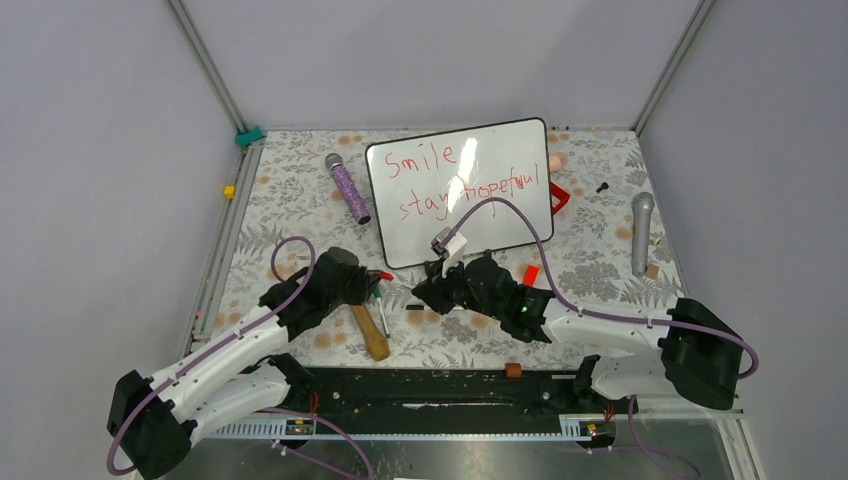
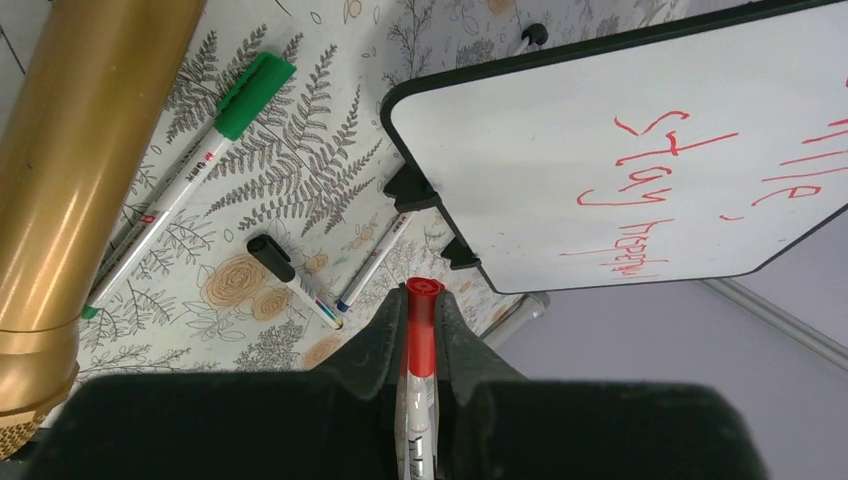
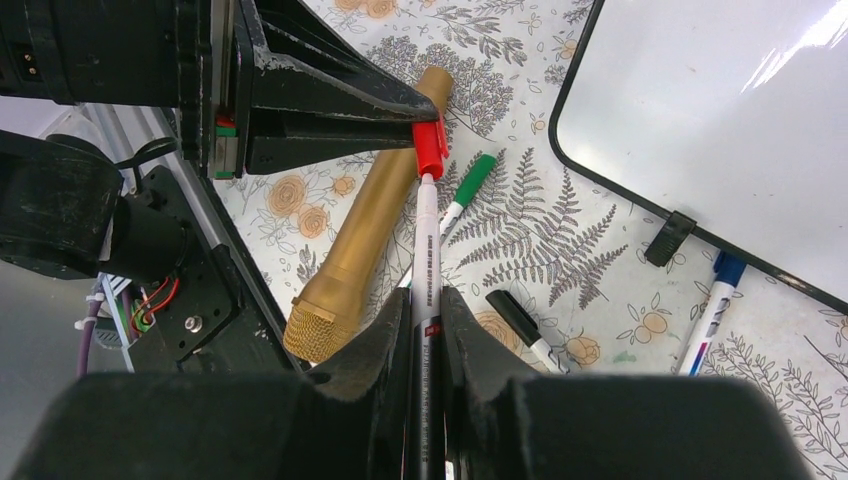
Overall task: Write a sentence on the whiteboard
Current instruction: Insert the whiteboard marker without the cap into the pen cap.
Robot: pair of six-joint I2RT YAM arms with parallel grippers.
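Observation:
The whiteboard (image 1: 480, 215) stands propped at the back middle, with the red sentence (image 1: 425, 205) "Smile / stay hopeful" on it. Its lower corner (image 2: 520, 200) and part of the sentence (image 2: 655, 130) also show in the left wrist view. Just in front of the board, my two grippers meet tip to tip. My left gripper (image 2: 423, 300) is shut on the red cap (image 3: 431, 148) of a white marker (image 3: 424, 250). My right gripper (image 3: 425, 300) is shut on that marker's barrel. The marker's tip end sits in the cap.
A gold microphone (image 3: 365, 240) lies under the grippers, beside a green-capped marker (image 2: 215, 130) and a black-capped one (image 2: 290, 280). A blue marker (image 3: 712, 310) lies by the board's foot. A purple microphone (image 1: 347, 187) is on the left and a grey one (image 1: 641, 230) on the right.

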